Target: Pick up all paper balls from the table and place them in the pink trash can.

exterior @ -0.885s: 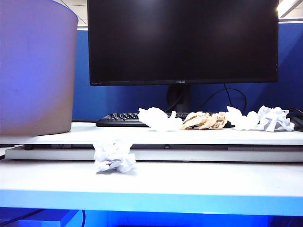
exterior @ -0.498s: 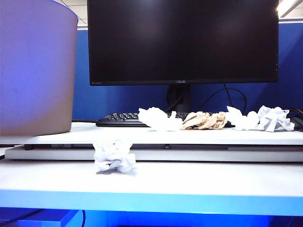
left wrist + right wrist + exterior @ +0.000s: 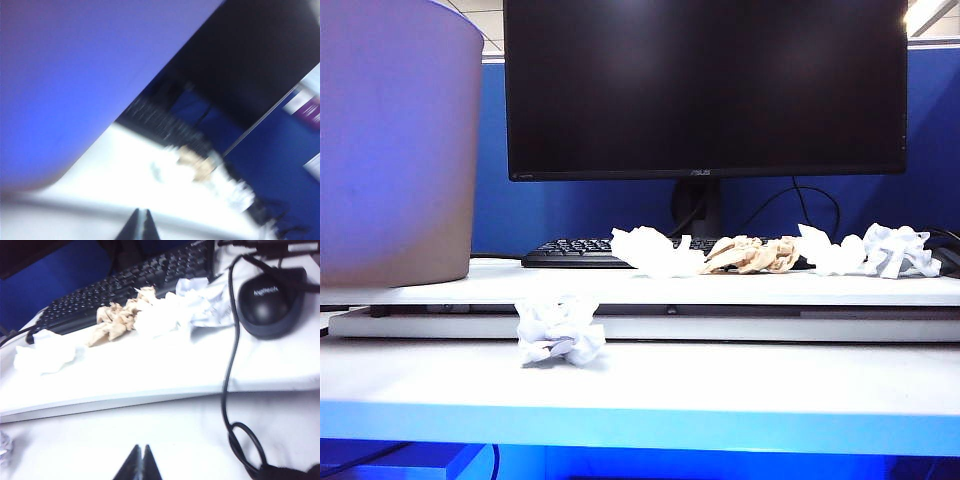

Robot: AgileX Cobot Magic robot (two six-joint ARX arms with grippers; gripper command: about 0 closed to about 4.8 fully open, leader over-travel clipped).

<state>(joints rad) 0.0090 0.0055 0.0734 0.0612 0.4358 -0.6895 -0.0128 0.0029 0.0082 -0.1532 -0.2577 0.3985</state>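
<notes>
Your left hand [image 3: 139, 223] is clenched, its two dark fingertips pressed together with nothing between them; it hangs above the near edge of the counter [image 3: 125, 175], close beside the wall of the pink trash can [image 3: 75, 75], though the picture is badly blurred; beyond it you can just make out the tan paper ball [image 3: 195, 162] and the keyboard [image 3: 160, 122] as smears. Your right hand [image 3: 139, 463] is likewise clenched and empty, tips meeting in a point over the bare lower level of the counter [image 3: 150, 430]; a black cable [image 3: 231, 385] loops down just beside it.

Out from there, on the raised board [image 3: 150, 370], the tan paper ball [image 3: 120, 317] touches a white paper ball [image 3: 157, 315], and another white one [image 3: 210, 302] lies against that, next to the black mouse [image 3: 270, 297]; a separate white paper ball [image 3: 45, 357] sits apart toward the board's other end; the keyboard [image 3: 130, 282] runs behind them along the far edge.

From the exterior camera neither hand shows; the pink trash can [image 3: 395, 150] stands at the left end of the raised board [image 3: 670, 288]; four paper balls [image 3: 770, 255] line the board before the monitor [image 3: 705, 90], right of centre; a fifth white ball [image 3: 558, 330] rests on the lower counter [image 3: 720, 380], against the board's front edge, left of centre.
</notes>
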